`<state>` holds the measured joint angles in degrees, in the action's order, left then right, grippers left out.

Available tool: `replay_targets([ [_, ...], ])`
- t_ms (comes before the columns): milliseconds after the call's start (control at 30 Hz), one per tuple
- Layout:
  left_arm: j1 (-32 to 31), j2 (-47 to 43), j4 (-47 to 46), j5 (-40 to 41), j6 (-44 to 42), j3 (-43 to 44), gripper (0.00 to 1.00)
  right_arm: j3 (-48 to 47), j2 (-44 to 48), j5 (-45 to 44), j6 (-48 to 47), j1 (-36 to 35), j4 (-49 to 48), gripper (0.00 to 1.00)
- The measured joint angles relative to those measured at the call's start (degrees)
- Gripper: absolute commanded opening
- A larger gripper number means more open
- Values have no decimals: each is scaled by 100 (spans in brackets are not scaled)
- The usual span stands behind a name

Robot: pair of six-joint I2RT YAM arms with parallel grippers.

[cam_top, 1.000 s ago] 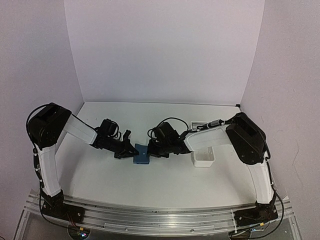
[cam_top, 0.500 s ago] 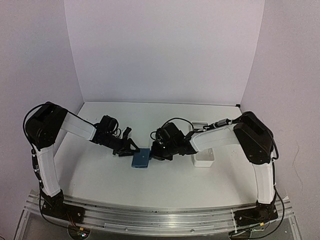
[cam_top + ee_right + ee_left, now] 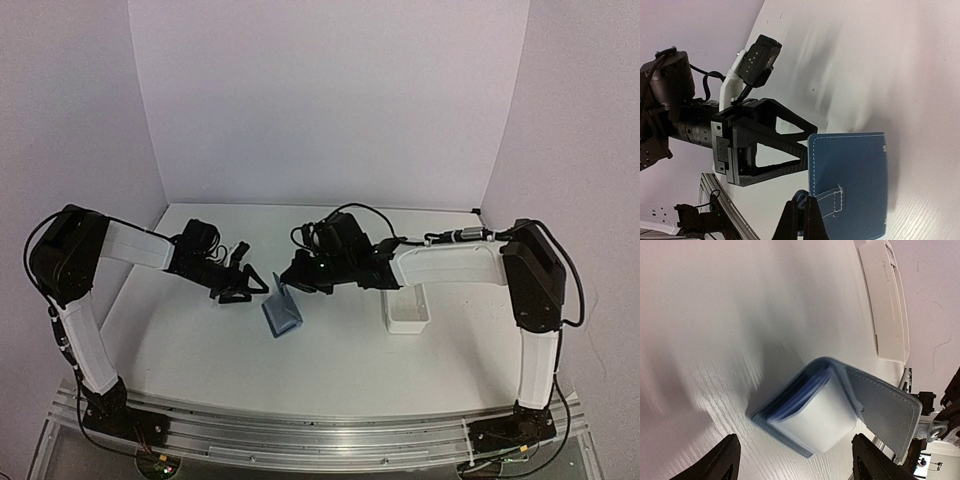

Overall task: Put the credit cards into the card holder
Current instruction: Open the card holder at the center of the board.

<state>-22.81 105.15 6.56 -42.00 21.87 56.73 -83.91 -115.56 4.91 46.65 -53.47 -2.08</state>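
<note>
Table (image 3: 330, 370): white top carrying the white tray and the card holder; both arms reach in over it.
Right arm (image 3: 450, 262): stretches across above the white tray and on past its left side.
Left arm (image 3: 130, 245): comes in from the far left, pointing toward the white tray.
White tray (image 3: 407, 322): long and rectangular, right of centre, lying flat.
Card holder (image 3: 850, 175): blue folding wallet left of the white tray and apart from it. It is partly open, one edge on the table, the other leaf tipped up. The left wrist view shows its paler inside, but whether cards sit in it cannot be told.
Right gripper (image 3: 803, 205): left of the white tray, fingers pressed together, pinching the raised leaf by the snap tab (image 3: 832, 200).
Left gripper (image 3: 811, 136): farther left of the white tray than the card holder, fingers spread wide, gripping nothing, tips just beside the wallet's edge.
</note>
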Motion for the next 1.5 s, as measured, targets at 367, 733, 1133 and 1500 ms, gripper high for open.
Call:
replay_targets([
  [367,33,-106,483,509,-140,-207,65,486,-166,103,725,124,-382,0],
  [733,-19,-460,641,614,300,-637,72,1882,-170,70,1442,590,-767,0],
  [1133,-89,-501,284,-70,456,-637,85,1009,-357,-34,1166,348,-302,0],
  [1500,30,-552,177,-484,220,-364,87,430,-357,-194,861,175,26,0],
])
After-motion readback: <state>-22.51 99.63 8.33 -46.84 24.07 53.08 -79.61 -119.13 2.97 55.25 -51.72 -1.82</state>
